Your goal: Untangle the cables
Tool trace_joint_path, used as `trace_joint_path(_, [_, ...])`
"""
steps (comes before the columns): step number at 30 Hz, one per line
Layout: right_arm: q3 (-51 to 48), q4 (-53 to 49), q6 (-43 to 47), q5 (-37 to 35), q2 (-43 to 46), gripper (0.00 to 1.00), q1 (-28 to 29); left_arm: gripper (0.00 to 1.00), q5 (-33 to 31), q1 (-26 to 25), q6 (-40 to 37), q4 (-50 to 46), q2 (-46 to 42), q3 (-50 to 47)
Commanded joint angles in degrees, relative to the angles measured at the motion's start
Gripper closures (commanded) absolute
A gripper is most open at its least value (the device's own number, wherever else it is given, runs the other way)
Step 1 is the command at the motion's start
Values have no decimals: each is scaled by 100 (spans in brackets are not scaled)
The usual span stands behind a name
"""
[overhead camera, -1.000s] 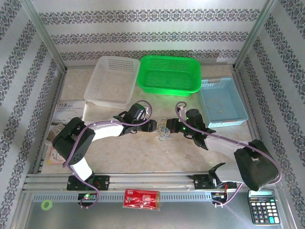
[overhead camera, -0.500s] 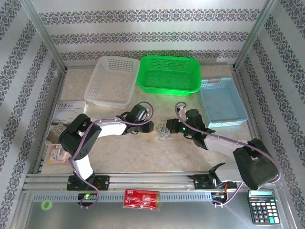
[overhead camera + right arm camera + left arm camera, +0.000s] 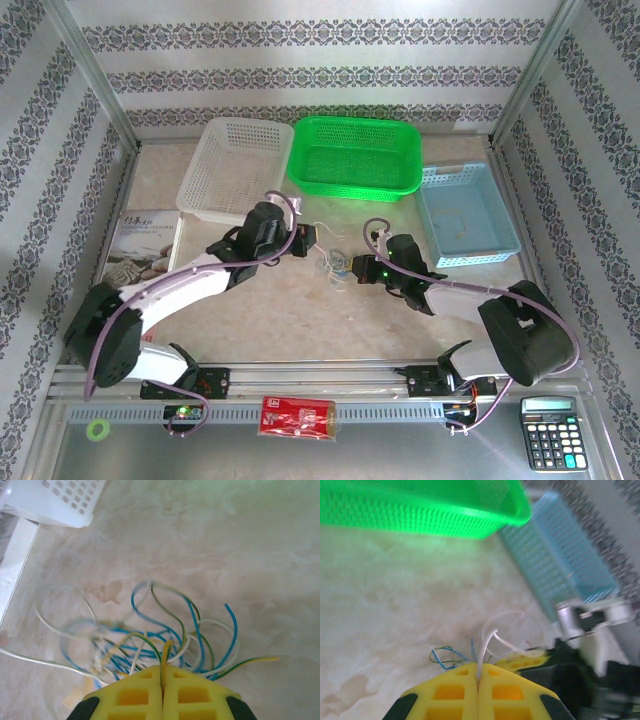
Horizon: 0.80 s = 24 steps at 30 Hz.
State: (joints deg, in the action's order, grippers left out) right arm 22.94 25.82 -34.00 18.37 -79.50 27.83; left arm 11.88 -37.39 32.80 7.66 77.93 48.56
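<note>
Right wrist, cables (image 3: 150, 647) pinched in right pincer (image 3: 161, 667)

Matt plastic, slick wire, marbled table!
The right gripper (image 3: 161, 669) shows matt yellow plastic fingers (image 3: 135, 695) nipping smooth, plastic-coated cables (image 3: 166, 649); beneath the jaws the table (image 3: 260, 540) looks smooth, marbled and lightly stained. Ahead of the left gripper (image 3: 478, 674) jaws sits a glossy green plastic mesh basket (image 3: 420, 510), and to their right a duller blue plastic basket (image 3: 560, 575).

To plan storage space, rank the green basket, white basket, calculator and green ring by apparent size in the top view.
Largest: green basket and white basket, too alike to rank.
Then: calculator.
Smallest: green ring.
</note>
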Motion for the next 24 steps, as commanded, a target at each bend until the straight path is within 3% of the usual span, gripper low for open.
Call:
trace_joint_path(1, [-89, 211, -123, -172, -206, 100, -33, 100, -78, 22, 133, 622, -214, -368])
trace_joint_path(5, [-50, 232, -167, -89, -245, 98, -24, 100, 6, 27, 183, 866, -322, -562])
trace_joint_path(9, [95, -91, -193, -13, 53, 66, -23, 100, 45, 21, 243, 967, -329, -691])
trace_joint_path(11, [176, -379, -147, -36, 321, 58, -41, 100, 5, 21, 252, 999, -331, -757])
trace_joint_path(17, [291, -1045, -58, -193, 1104, 50, -146, 100, -25, 21, 245, 1053, -280, -805])
trace_joint_path(20, [214, -1062, 45, -113, 1404, 40, -162, 100, -28, 28, 257, 1100, -254, -814])
trace_joint_path(24, [105, -948, 137, 126, 1683, 39, -164, 100, -4, 25, 256, 1106, -252, -809])
